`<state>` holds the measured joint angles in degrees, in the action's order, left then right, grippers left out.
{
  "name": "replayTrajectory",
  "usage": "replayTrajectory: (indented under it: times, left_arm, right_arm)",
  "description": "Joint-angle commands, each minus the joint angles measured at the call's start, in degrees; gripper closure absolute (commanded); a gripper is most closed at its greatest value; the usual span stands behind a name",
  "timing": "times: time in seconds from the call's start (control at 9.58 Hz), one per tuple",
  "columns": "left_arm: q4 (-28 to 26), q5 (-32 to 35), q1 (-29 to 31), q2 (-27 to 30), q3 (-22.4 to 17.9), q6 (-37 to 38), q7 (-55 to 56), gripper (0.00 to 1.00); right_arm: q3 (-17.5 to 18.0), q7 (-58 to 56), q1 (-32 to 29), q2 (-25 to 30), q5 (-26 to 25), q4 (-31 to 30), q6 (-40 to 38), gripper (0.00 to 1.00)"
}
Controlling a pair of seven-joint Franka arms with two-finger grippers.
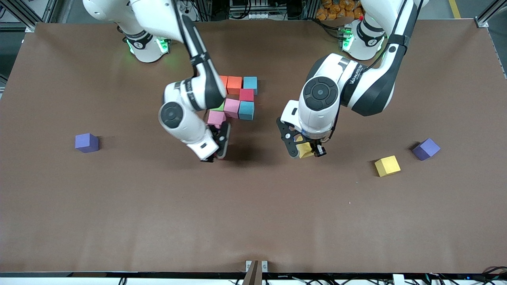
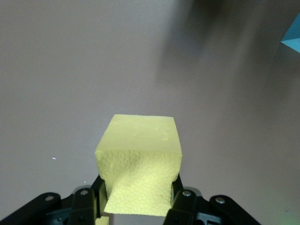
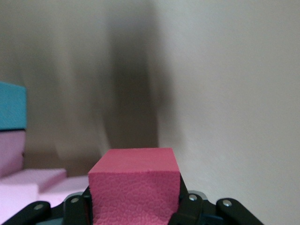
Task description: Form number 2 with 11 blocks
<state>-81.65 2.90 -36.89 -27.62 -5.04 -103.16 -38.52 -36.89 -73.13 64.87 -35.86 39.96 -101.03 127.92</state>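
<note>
Front view: both grippers hold a cube above the table.
Left gripper (image 1: 305, 151) grips a yellow cube (image 2: 139, 161); right gripper (image 1: 218, 147) grips a crimson cube (image 3: 135, 190), at 6 o'clock of the unfinished digit (image 1: 237, 97).

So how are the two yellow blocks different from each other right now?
One yellow block is pinched in the left gripper's fingers; the other yellow block lies loose on the table, nearer the left arm's end, beside a purple block. The held one is partly hidden in the front view; the loose one shows fully. Both look the same size.
</note>
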Motion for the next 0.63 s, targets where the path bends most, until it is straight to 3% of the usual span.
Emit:
replayTrajectory:
  times: [0.0, 0.52]
  left_arm:
    - [-2.20, 0.18, 1.02, 2.92, 0.38, 2.17, -1.74, 1.00]
    - [-5.71, 0.18, 2.26, 5.81, 0.38, 2.26, -1.74, 1.00]
  right_arm:
    - [-0.29, 0.53, 1.48, 0.36, 0.12, 0.04, -0.04, 0.61]
    - [2.25, 4.13, 4.56, -1.31, -0.15, -0.39, 2.94, 0.63]
